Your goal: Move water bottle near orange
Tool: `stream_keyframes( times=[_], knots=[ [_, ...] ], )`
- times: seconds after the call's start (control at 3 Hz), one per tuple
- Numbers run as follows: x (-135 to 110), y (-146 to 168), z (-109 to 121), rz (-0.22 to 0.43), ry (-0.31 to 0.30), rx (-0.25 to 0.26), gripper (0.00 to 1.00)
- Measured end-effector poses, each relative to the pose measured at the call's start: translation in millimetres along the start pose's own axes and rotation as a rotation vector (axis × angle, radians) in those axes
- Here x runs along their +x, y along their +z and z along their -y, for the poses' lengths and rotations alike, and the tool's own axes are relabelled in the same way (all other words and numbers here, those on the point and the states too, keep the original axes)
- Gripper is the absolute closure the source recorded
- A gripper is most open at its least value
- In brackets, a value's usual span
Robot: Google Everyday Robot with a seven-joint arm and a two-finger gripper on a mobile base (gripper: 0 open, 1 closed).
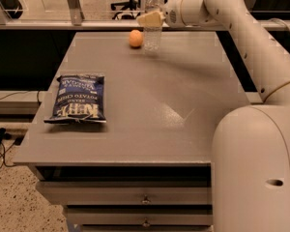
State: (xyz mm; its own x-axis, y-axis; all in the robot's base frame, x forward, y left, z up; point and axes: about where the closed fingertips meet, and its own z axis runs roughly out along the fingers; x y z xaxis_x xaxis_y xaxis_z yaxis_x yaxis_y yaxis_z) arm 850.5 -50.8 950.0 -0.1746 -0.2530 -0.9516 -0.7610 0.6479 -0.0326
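The water bottle [153, 35] is clear with a white cap and stands upright at the far edge of the grey table [150, 105]. The orange [136, 38] sits just left of it, a small gap between them. My gripper [151, 19] reaches in from the right at the end of the white arm, and its pale fingers are around the upper part of the bottle. The bottle's base appears to rest on the table.
A blue potato chip bag [78, 98] lies flat at the table's left side. My white arm [241, 37] spans the right side above the table. Drawers sit under the front edge. A metal rail runs behind the table.
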Motion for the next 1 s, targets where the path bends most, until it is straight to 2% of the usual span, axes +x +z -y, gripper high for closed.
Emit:
stream_keyframes(
  times=[0.67, 1.0],
  knots=[
    [12.6, 11.7, 8.3, -0.022, 0.022, 0.010, 0.59],
    [19.8, 16.7, 15.5, -0.038, 0.028, 0.027, 0.27]
  ],
)
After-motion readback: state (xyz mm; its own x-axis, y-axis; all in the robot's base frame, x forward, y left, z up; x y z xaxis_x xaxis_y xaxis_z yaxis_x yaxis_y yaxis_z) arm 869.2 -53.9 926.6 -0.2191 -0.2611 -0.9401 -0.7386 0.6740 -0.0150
